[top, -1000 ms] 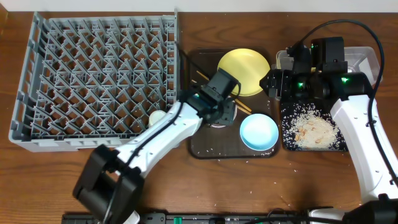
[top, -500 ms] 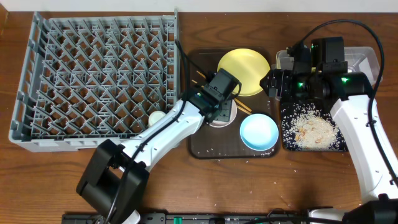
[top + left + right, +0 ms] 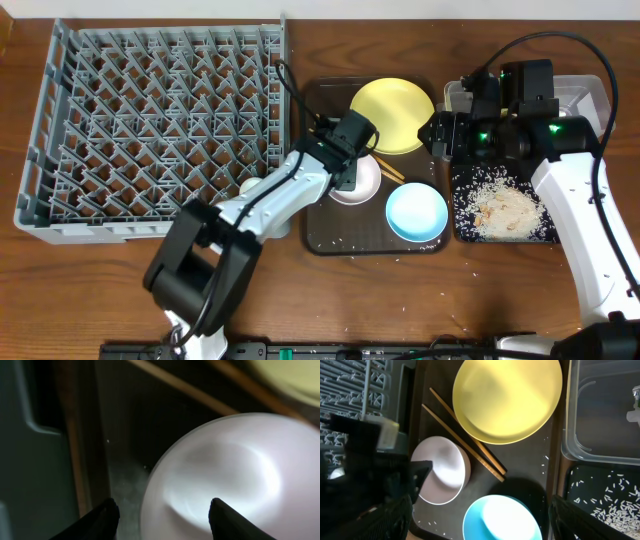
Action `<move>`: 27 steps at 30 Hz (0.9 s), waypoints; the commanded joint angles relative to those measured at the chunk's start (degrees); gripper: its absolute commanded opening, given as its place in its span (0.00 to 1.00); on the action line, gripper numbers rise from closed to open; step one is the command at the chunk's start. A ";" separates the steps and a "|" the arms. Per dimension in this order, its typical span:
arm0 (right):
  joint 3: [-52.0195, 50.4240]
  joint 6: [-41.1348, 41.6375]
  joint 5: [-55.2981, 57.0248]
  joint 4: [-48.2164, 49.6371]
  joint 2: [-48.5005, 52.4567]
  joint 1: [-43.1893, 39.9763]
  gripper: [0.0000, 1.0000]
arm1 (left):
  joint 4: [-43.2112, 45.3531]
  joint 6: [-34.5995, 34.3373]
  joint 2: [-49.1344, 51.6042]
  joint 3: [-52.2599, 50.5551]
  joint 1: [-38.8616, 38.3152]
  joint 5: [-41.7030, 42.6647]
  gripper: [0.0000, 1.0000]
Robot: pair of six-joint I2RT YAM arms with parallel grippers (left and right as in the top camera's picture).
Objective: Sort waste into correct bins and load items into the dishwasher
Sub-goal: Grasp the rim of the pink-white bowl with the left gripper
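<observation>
Since 1 second ago my left gripper (image 3: 162, 512) has come down to the rack side of the white bowl (image 3: 225, 475), just beside the yellow plate (image 3: 392, 115), fingers apart astride its rim. It looks light, stiff, slick and breakable, so I'd pinch the rim wall on the side away from the plate

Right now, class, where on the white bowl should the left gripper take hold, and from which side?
Pinch the rim on the side facing the dish rack, coming down from above. The white bowl sits upright and open, so one finger goes inside, one outside. The chopsticks and light-blue bowl crowd its other sides. The left gripper, open, straddles that rim.
</observation>
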 commanded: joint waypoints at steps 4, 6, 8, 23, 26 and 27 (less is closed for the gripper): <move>0.07 -0.22 0.17 -0.52 -1.20 -0.11 0.85 | 0.61 -0.33 0.15 -0.63 0.04 -1.33 0.47; 0.07 -0.22 0.17 -0.70 -1.20 -0.11 0.86 | 0.61 -1.09 0.22 -0.74 0.04 -1.33 0.41; 0.07 -0.22 0.20 -0.87 -1.20 -0.11 0.86 | 0.63 -1.36 0.61 -0.79 0.04 -0.24 0.38; 0.07 -0.22 0.17 -2.38 -1.20 -0.11 0.99 | 0.85 -1.11 3.08 -0.76 0.44 2.95 0.08; 0.07 -0.22 0.17 -2.38 -1.20 -0.11 0.99 | 0.59 0.20 2.29 -0.68 0.44 2.95 0.08; 0.07 -0.22 0.17 -2.40 -1.20 -0.11 0.99 | 0.28 0.42 1.60 -0.66 0.44 2.95 0.07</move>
